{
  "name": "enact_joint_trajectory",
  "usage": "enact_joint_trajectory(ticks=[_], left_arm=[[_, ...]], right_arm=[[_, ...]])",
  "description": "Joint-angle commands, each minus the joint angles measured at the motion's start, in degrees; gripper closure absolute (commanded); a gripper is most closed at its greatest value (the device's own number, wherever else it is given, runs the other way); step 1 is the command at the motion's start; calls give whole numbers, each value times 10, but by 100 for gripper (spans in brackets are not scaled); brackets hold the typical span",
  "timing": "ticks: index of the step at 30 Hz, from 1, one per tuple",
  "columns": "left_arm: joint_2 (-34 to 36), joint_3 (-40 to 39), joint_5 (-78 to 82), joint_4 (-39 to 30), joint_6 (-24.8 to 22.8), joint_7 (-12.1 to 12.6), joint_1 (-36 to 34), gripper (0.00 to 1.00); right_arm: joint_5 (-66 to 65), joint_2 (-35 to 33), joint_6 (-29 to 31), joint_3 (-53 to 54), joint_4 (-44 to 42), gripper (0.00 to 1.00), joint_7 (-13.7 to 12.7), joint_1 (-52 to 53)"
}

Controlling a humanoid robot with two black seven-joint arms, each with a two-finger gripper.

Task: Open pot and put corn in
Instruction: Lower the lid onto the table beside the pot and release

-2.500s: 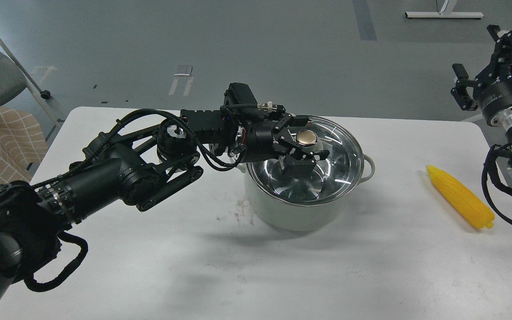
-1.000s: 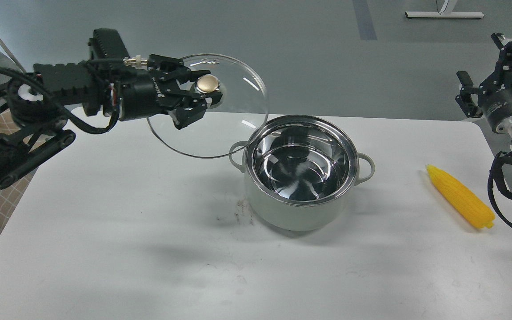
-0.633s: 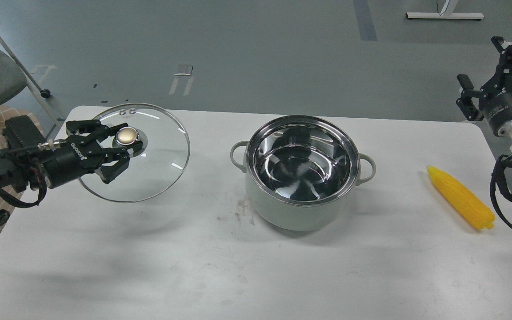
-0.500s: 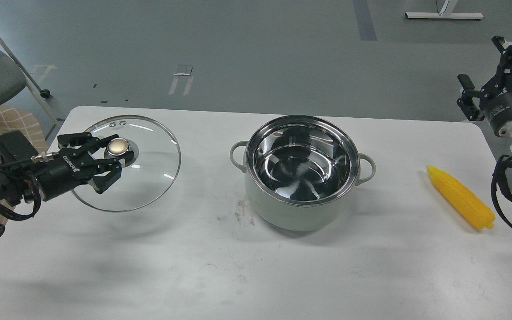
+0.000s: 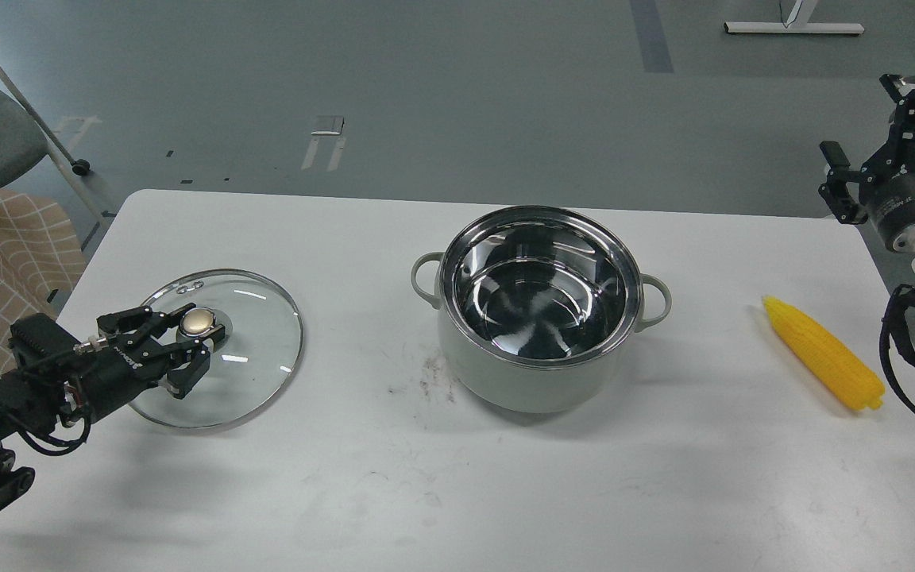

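Left gripper [image 5: 179, 348] clamps the lid [image 5: 243, 373] knob at 9 o'clock. Pot [image 5: 537, 318] stands open; corn [image 5: 823, 353] lies at 3 o'clock. Right gripper's [image 5: 851, 183] state: open, empty.

Even, diffuse overhead light; a sharp, clear frame.
Soft grey shadows fell toward the viewer on the white table [image 5: 505, 492] beneath the pot [image 5: 538, 318] and the glass lid [image 5: 255, 349]. Bright streaked reflections crossed the pot's steel interior; small glints marked the lid.
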Motion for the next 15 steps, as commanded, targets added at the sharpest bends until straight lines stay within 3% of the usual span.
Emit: enact_joint_trajectory(ticks=[1, 3, 5, 6, 8, 9, 15], left_arm=[[-6, 0, 1, 5, -1, 0, 3, 100], [-6, 0, 1, 5, -1, 0, 3, 100], [-7, 0, 0, 6, -1, 0, 3, 91], [-7, 0, 0, 6, -1, 0, 3, 85], [-7, 0, -1, 5, -1, 0, 3, 59], [-7, 0, -1, 6, -1, 0, 3, 55], [-11, 0, -1, 6, -1, 0, 3, 44]], right_arm=[[0, 0, 0, 1, -1, 0, 0, -2], [0, 0, 0, 1, -1, 0, 0, -3], [0, 0, 0, 0, 0, 0, 0, -3], [0, 0, 0, 0, 0, 0, 0, -3], [0, 0, 0, 0, -1, 0, 0, -3], [0, 0, 0, 0, 0, 0, 0, -3], [0, 0, 0, 1, 0, 0, 0, -6]])
